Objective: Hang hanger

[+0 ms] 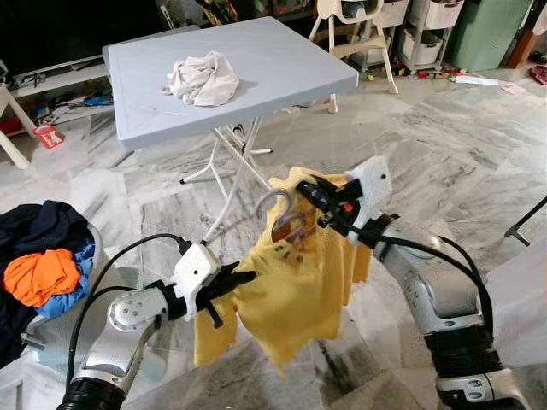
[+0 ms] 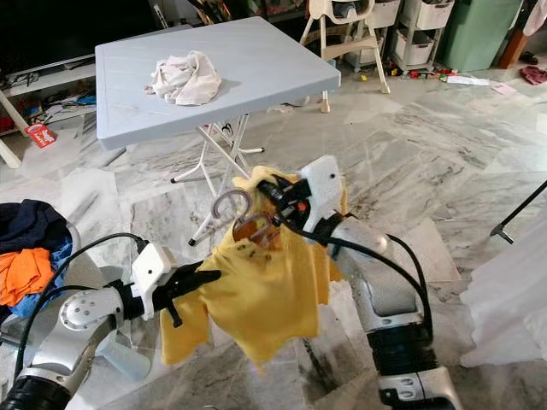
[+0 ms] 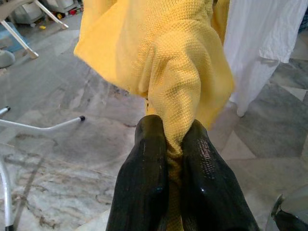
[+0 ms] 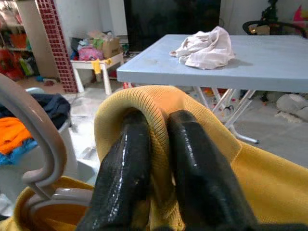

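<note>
A yellow shirt point(image 1: 295, 290) hangs in the air between my two arms above the marble floor. A hanger with a grey hook point(image 1: 272, 205) and brown body sits inside its collar. My right gripper point(image 1: 309, 195) is shut on the collar's ribbed edge point(image 4: 144, 103), just beside the hook point(image 4: 41, 139). My left gripper point(image 1: 244, 280) is lower and to the left, shut on a fold of the shirt's sleeve point(image 3: 180, 86). Most of the hanger's body is hidden in the cloth.
A light blue folding table point(image 1: 282, 60) with a crumpled white cloth point(image 1: 205, 79) stands just ahead. A basket with dark, orange and blue clothes point(image 1: 38, 265) sits at the left. White fabric point(image 2: 513, 290) hangs at the right. A high chair and storage bins stand at the back.
</note>
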Robot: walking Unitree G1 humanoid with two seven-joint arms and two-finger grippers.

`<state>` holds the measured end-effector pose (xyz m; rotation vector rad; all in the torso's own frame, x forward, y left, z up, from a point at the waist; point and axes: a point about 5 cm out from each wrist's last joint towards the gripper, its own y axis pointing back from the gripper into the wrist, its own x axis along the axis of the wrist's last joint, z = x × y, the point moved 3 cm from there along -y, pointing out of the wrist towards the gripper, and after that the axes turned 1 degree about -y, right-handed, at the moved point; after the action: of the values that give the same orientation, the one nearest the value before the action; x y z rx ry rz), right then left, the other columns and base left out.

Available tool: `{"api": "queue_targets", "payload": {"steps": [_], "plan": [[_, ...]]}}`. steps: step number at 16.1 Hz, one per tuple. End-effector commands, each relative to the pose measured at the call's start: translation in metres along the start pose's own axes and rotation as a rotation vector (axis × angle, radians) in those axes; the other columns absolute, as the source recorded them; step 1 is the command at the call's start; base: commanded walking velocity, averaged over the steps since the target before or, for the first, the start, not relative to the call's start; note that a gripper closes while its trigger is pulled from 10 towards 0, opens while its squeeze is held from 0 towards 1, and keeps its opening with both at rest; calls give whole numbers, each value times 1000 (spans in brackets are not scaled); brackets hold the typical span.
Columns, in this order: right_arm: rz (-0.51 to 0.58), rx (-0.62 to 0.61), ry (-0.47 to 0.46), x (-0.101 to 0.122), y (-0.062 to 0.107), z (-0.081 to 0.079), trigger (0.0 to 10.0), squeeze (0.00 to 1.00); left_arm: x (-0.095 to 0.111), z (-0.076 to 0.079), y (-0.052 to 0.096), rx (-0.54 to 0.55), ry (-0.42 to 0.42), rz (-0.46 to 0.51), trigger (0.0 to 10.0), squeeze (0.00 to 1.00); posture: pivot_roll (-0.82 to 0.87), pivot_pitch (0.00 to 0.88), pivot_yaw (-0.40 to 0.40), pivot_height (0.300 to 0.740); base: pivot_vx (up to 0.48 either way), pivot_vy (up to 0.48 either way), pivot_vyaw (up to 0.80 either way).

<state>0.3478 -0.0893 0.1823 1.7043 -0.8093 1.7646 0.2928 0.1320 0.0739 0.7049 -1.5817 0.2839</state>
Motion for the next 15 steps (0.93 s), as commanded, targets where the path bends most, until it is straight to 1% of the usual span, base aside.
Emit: {"api": "queue_targets", "payload": {"steps": [1, 2, 3, 5, 6, 8, 9, 10, 11, 12, 13, 14, 15], "plan": [[59, 23, 62, 13, -5, -7, 10000, 1000, 4, -4, 1, 4, -32, 8, 0, 0, 7, 15, 75, 740, 0, 0, 0], [85, 24, 70, 18, -6, -6, 10000, 1000, 3, -5, 3, 2, -34, 3, 0, 0, 7, 13, 75, 740, 0, 0, 0], [88, -2, 86, 20, -7, -1, 10000, 1000, 2, -6, 4, 2, -37, -4, 0, 0, 8, 10, 74, 740, 0, 0, 0], [82, 11, 90, 22, -7, 1, 10000, 1000, 2, -7, 4, 2, -40, -9, 0, 0, 11, 5, 74, 740, 0, 0, 0], [74, 49, 98, 22, -5, -3, 10000, 1000, 2, -8, 4, 3, -43, -10, 0, 0, 11, 3, 74, 740, 0, 0, 0], [35, 126, 118, 17, -3, -10, 10000, 1000, 2, -8, 4, 0, -49, -12, 0, 0, 7, 1, 74, 740, 0, 0, 0], [5, 172, 166, 12, -1, -15, 10000, 1000, 2, -8, 4, -5, -56, -14, 0, 0, 8, 1, 74, 740, 0, 0, 0], [-16, 187, 176, 7, 0, -16, 10000, 1000, 2, -8, 4, -11, -60, -14, 0, 0, 7, 0, 73, 740, 0, 0, 0], [-38, 260, 173, 3, 2, -26, 10000, 1000, 2, -7, 4, -17, -65, -15, 0, 0, 6, 0, 74, 740, 0, 0, 0], [-44, 292, 180, 2, 4, -30, 10000, 1000, 2, -7, 4, -18, -65, -15, 0, 0, 6, 0, 74, 740, 0, 0, 0], [-33, 272, 191, 3, 1, -29, 10000, 1000, 1, -7, 4, -19, -68, -16, 0, 0, 5, 0, 73, 740, 0, 0, 0], [-22, 255, 179, 5, -1, -27, 10000, 1000, 2, -7, 3, -21, -70, -13, 0, 0, 6, 0, 72, 740, 0, 0, 0], [-18, 272, 169, 6, 0, -27, 10000, 1000, 3, -6, 2, -24, -75, -8, 0, 0, 5, 0, 71, 740, 0, 0, 0]]}}
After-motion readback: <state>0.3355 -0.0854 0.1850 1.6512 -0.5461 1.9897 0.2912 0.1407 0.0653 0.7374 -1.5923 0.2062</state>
